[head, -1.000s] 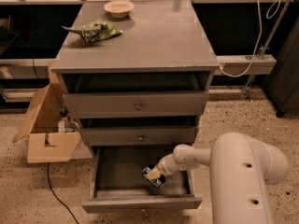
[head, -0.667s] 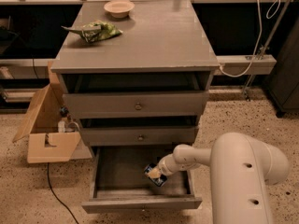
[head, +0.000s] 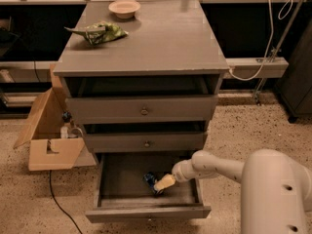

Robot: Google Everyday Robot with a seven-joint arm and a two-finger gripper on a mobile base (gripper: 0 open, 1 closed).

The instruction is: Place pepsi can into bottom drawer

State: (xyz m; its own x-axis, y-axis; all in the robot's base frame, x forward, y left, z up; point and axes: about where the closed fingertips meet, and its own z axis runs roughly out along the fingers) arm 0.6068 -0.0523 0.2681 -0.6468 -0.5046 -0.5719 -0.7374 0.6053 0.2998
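The pepsi can [head: 150, 179], small and dark blue, lies inside the bottom drawer [head: 146, 212], near its middle. The bottom drawer is pulled out, a shallow grey tray. My gripper [head: 164, 183] reaches into the drawer from the right, low over its floor. Its pale yellow tip is right against the can's right side. My white arm [head: 214, 165] crosses the drawer's right wall.
The two upper drawers [head: 144, 110] with round knobs are slightly open. On the cabinet top lie a beige bowl [head: 124, 8] and a green chip bag [head: 100, 33]. An open cardboard box [head: 51, 140] stands left of the cabinet, with a black cable [head: 58, 204] on the floor.
The can now shows a little further left of the gripper's tip, with more of it in view. The arm has moved to the right.
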